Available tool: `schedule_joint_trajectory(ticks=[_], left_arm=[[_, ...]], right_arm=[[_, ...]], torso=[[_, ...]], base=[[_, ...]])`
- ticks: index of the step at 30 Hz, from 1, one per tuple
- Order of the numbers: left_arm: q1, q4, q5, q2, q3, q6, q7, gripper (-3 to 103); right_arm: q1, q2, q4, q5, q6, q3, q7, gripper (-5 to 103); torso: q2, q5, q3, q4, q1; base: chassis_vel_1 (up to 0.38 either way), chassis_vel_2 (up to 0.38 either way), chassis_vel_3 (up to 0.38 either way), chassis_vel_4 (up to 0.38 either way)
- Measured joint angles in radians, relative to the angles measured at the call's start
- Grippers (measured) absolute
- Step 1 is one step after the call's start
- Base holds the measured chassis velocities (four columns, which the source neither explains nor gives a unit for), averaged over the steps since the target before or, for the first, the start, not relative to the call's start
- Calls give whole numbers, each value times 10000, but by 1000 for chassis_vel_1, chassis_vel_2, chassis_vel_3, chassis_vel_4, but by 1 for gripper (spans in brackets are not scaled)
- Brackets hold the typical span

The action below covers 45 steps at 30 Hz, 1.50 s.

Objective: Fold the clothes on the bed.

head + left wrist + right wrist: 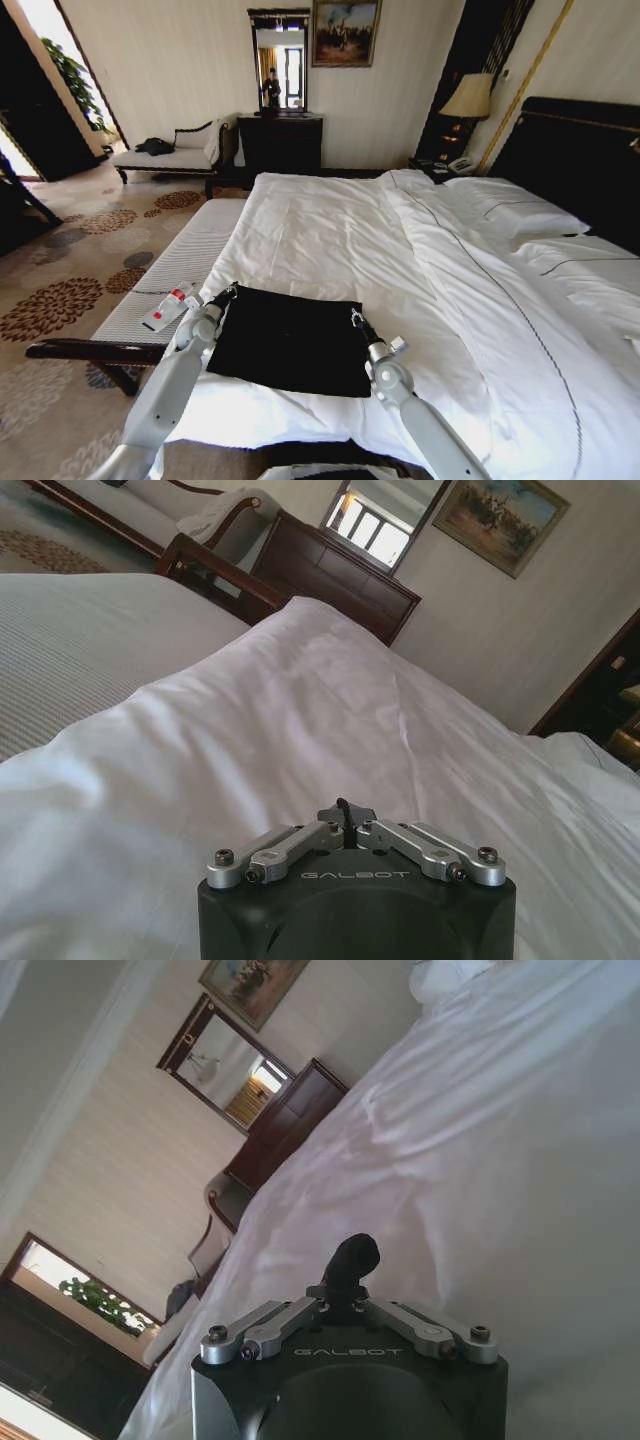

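Bed [330, 230]: a large double bed with a white duvet [480, 300], white pillows [515, 215] at the far right by a tall dark headboard [585, 160]; it fills most of the head view.
Bench [170, 270]: a narrow pale upholstered bench with a dark wooden arm, standing just beside the bed on the robot's left.
T-shirt [295, 338]: black, lying as a flat, roughly rectangular shape on the near part of the bed, close to the near edge; no lettering can be made out.
Left end effector [226, 293]: at the far left corner of the T-shirt, clenched on a pinch of the black fabric; in the left wrist view [345, 815] its fingers are drawn together on a small dark tuft above the white bedding.
Right end effector [355, 318]: at the far right corner of the T-shirt, clenched on the fabric; in the right wrist view [348, 1265] a dark bunch of cloth sticks up from between the closed fingers.
Bottle [165, 308]: a small plastic bottle with a red label, lying on the bench near the left arm.
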Motion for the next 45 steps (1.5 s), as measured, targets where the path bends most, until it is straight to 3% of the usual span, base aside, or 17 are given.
schedule_joint_trajectory(ticks=[6,9,10,11,15,21,28,32,34,36,38,39,41,42,43,45], left_arm=[[531,-1285,-593,109,-439,143,-410,1],[940,-2354,-1119,160,-1014,225,-632,1],[1209,-3205,-1401,187,-1419,294,-748,1],[1209,-3205,-1401,187,-1419,294,-748,1],[1821,-5131,-2112,394,-2477,444,-953,1],[2225,-6862,-3077,839,-3641,661,-1262,1],[2424,-8302,-3776,1182,-4392,802,-1613,1],[2686,-9141,-4195,1329,-4884,899,-1794,1],[2914,-9531,-4444,1411,-5125,967,-1878,1],[2974,-9542,-4396,1411,-5082,984,-1885,1],[3007,-9304,-3973,1340,-4684,993,-1869,1],[2889,-8656,-3412,1175,-4017,1024,-1737,1],[2457,-7244,-2629,904,-2889,1062,-1577,1],[2457,-7244,-2629,904,-2889,1062,-1577,1],[2074,-6240,-2287,746,-2155,1068,-1503,1],[1251,-4534,-1697,487,-1165,998,-1299,1]], right_arm=[[-449,-78,1386,71,551,498,-255,2],[-1015,-258,2265,-315,1007,886,-853,2],[-1315,-372,2699,-474,1242,1124,-1094,2],[-1315,-372,2699,-474,1242,1124,-1094,2],[-1694,-518,3684,-946,1774,1882,-1252,2],[-2027,-754,5735,-1013,1739,2972,-827,2],[-2797,-1295,7545,-1123,1604,4140,-515,2],[-3397,-1453,8814,-1667,1282,4642,131,2],[-3738,-1508,9462,-2229,563,4828,1158,2],[-3766,-1529,9498,-2312,258,4795,1569,2],[-3664,-1623,9501,-2376,-410,4505,2520,2],[-3296,-1769,8922,-2382,-954,4072,3137,2],[-2452,-1954,7391,-1976,-1476,3134,3670,2],[-2452,-1954,7391,-1976,-1476,3134,3670,2],[-1720,-1988,6349,-1717,-1627,2437,3816,2],[-455,-1913,4398,-1509,-1754,1292,3847,2]], torso=[[0,0,0,3,0],[1,-2,-1,-1,0],[2,-1,-2,-2,-1],[2,-1,-2,-2,-1],[2,2,-3,3,-2],[3,0,-3,2,-2],[2,0,-1,-5,-2],[2,1,-1,1,-2],[4,0,-3,-2,-4],[3,1,-3,1,-5],[4,3,-3,3,-5],[5,-8,-4,0,-5],[2,8,1,1,-4],[2,8,1,1,-4],[0,-6,3,2,-2],[-3,0,3,-2,2]], base=[[0,0,0,0],[0,0,0,0],[0,0,0,0],[0,0,0,0],[0,0,0,0],[0,0,0,0],[0,0,0,0],[0,0,0,0],[0,0,0,0],[0,0,0,0],[0,0,0,0],[0,0,0,0],[0,0,0,0],[0,0,0,0],[0,0,0,0],[0,0,0,0]])
